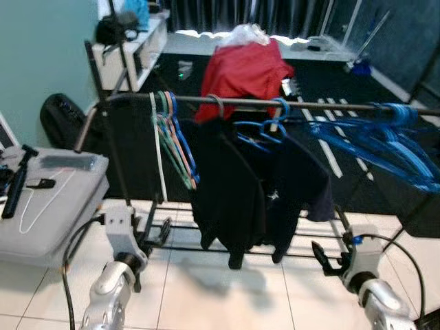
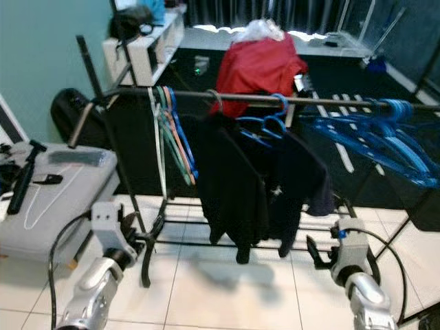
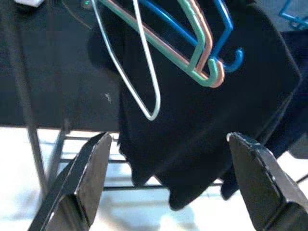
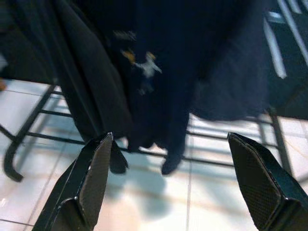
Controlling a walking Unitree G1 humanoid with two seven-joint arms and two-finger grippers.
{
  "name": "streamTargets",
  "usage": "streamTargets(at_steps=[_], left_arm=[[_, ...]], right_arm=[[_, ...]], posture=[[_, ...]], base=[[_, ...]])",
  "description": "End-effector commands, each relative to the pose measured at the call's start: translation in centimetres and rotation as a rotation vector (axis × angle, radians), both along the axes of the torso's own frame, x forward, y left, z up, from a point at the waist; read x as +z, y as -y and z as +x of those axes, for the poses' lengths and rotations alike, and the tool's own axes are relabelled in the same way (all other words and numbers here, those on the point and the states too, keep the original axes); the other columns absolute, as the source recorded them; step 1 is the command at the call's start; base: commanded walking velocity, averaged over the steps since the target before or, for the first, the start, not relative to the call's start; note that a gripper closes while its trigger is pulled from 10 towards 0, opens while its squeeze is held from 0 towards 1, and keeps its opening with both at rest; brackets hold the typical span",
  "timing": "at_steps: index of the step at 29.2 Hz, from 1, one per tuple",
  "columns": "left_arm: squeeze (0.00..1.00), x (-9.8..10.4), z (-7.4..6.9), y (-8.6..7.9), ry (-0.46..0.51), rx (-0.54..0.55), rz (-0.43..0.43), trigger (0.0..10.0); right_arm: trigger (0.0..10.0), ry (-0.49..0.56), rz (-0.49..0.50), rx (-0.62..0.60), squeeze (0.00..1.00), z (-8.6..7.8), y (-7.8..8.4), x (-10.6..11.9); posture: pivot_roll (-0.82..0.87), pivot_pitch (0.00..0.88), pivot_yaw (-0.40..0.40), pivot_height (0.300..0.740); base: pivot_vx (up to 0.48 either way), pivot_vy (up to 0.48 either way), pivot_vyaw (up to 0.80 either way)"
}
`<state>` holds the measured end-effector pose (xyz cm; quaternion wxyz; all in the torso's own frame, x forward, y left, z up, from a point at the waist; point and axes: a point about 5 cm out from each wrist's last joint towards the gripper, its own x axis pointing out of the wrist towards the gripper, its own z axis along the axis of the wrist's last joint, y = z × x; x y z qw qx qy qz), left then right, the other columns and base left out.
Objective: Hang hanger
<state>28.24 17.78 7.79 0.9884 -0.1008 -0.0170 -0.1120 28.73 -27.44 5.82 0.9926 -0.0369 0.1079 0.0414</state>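
Head views: both arms low before the clothes rail (image 1: 289, 104), pastel hangers (image 1: 175, 141) already hooked at its left end. Left wrist: left gripper (image 3: 168, 185), jaws spread, empty, facing them. Right wrist: right gripper (image 4: 171, 183) spread before dark garments (image 4: 159, 67). Seemingly pre-grasp; next, fetch a hanger.

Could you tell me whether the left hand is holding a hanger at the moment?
No, the left hand is open and empty, with the hangers hanging beyond it on the rail.

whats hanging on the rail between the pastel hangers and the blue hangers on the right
Dark clothes on hangers hang there, with a red garment draped behind the rail, seen in both eye views.
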Motion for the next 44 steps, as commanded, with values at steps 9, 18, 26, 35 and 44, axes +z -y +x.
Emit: streamTargets(at_steps=[9, 18, 26, 35, 44], left_arm=[[0.00, 2.9, -1.3, 3.0, 0.080, -0.202, -0.084, 10.0], [0.00, 4.5, -3.0, 5.3, 0.120, -0.436, -0.107, 10.0], [0.00, 5.7, -3.6, 6.8, 0.138, -0.509, -0.120, 10.0], [0.00, 9.0, -3.2, 8.9, 0.171, -0.528, -0.221, 10.0], [0.00, 8.3, -0.3, 8.5, 0.069, -0.310, -0.224, 10.0]], right_arm=[[10.0, -0.029, -0.013, -0.009, 0.00, -0.6, 0.7, -0.2], [10.0, -0.045, -0.021, -0.009, 0.00, -0.7, 0.9, -0.4], [10.0, -0.050, -0.018, -0.007, 0.00, -0.7, 0.8, -0.4], [10.0, -0.067, -0.021, -0.013, 0.00, -0.9, 0.8, -0.7], [10.0, -0.092, -0.034, -0.022, 0.00, -1.2, 0.9, -1.3]], posture=[[-0.04, 0.056, -0.040, 0.740], [-0.05, 0.047, -0.039, 0.740], [-0.04, 0.039, -0.038, 0.740], [-0.04, 0.044, -0.034, 0.740], [-0.05, 0.043, -0.032, 0.740]], base=[[0.385, 0.000, 0.00], [0.085, -0.051, 0.00], [0.000, -0.468, 0.00], [0.000, -0.470, 0.00], [0.000, -0.440, 0.00]])
